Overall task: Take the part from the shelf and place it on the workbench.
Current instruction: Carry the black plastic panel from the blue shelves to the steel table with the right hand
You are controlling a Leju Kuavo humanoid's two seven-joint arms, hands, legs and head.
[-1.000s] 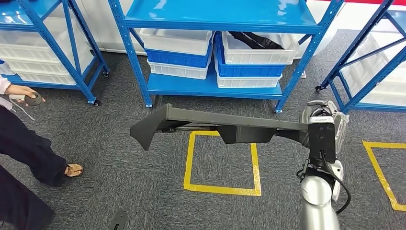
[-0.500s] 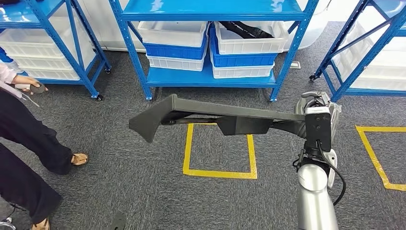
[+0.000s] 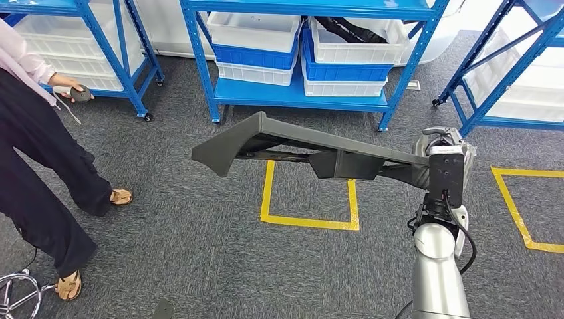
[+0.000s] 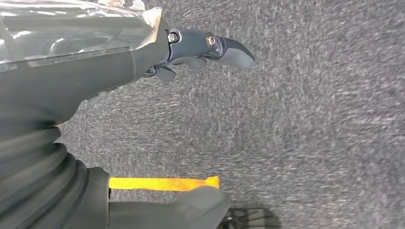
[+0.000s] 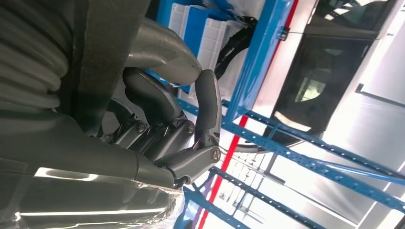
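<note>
Part (image 3: 312, 149), a long dark grey moulded piece, hangs in the air over the grey carpet, held at one end by the right hand (image 3: 444, 159). Its long axis runs almost level across the head view, from the hand on the robot's right out to the robot's left, rising slightly toward the far end. That free end widens into a blunt angled tip that turns downward. A boxy block sits under the middle of its length. It hangs above a yellow tape square (image 3: 310, 197) on the floor, in front of a blue shelf (image 3: 299, 93) that carries white and blue bins (image 3: 346, 60).

In the right wrist view the fingers (image 5: 207, 102) are curled tight around the dark part, with the thumb closed against them. The held end is mostly hidden by the hand and a black wrist box in the head view.

The left hand (image 4: 119, 71) hangs over the carpet, its fingers (image 4: 224, 47) apart and holding nothing.

A person (image 3: 40, 159) stands at the robot's left, cut off by the picture's edge, with a small dark object in one hand.
</note>
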